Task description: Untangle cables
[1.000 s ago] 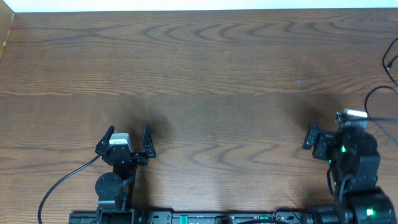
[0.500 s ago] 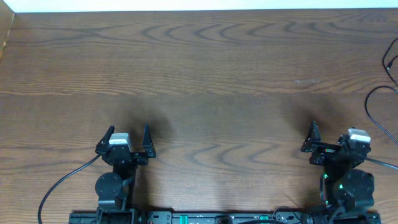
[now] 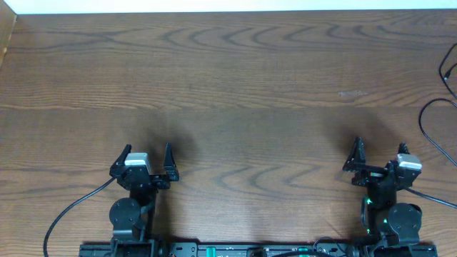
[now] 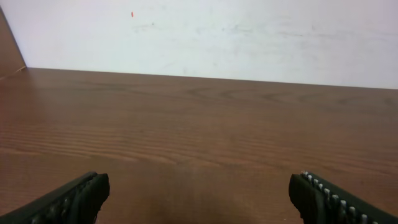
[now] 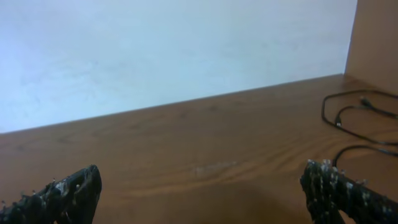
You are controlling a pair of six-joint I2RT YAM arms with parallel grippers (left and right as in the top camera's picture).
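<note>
Two grippers, L to R. L gripper (image 3: pixel 148 152): jaws spread wide, empty, held well above near edge of table (image 3: pixel 228 78); only bare wood ahead in its wrist view. R gripper (image 3: pixel 379 153): likewise spread, holding nothing. Cables (image 3: pixel 420 120): black cords looped at far R edge, beyond R gripper, partly out of frame; no white one visible. Step, prob.: reach w/ R gripper; approach a free loop away from crossings; pinch one strand only; lift gently.

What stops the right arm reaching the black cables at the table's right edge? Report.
Likely yes: the right gripper is open and only bare table lies between it and the black cables, which run off frame.
</note>
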